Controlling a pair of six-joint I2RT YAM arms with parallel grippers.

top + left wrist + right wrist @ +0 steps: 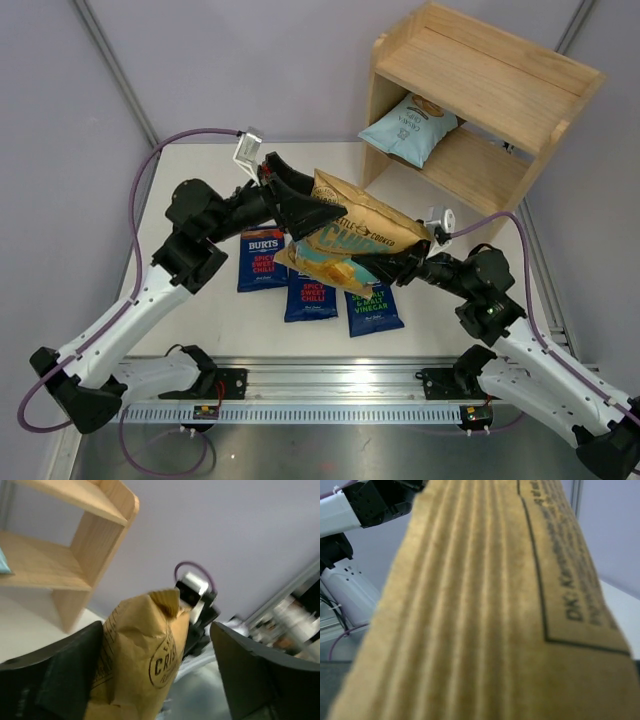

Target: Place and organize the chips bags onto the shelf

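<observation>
Kraft-yellow: seemingly handing the Kettle bag (365,230) across in mid-air, over the Burts bags (310,295), short of the shelf (480,90). Holding left gripper (157,675) jaws wide around one end; right gripper (395,262) jaws, open or closed, cannot tell. Needing a firm right-side hold while carrying shelfward.

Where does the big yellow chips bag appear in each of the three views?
Top external: the yellow chips bag is in the centre, between the two arms.
Left wrist: the bag is bottom centre, between the left fingers.
Right wrist: the bag fills nearly the whole picture, blurred.
Shared landmark: the shelf, upper right in top external, upper left in left wrist, absent from right wrist.
</observation>
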